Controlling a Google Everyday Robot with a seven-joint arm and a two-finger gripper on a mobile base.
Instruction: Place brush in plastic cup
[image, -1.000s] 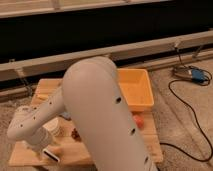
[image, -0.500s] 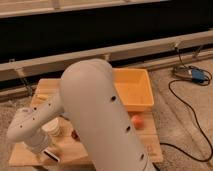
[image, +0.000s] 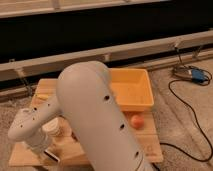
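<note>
My white arm (image: 95, 115) fills the middle of the view and hides most of the wooden table (image: 150, 145). Its forearm reaches down to the table's front left, where the gripper (image: 49, 154) hangs low over the boards. A pale ribbed cup-like thing (image: 54, 128) shows just above the gripper, beside the wrist. The brush and the light-green plastic cup are hidden or out of view. An orange ball (image: 136, 121) lies on the table right of the arm.
A yellow tray (image: 135, 90) stands at the table's back right. A small yellowish thing (image: 42, 96) lies at the back left. Black cables (image: 187, 107) and a blue device (image: 197, 76) lie on the carpet to the right. A dark wall with rails runs behind.
The upper arm has swung a little left and lower. The wrist and gripper stay at the front left of the table. The ball and tray have not moved.
</note>
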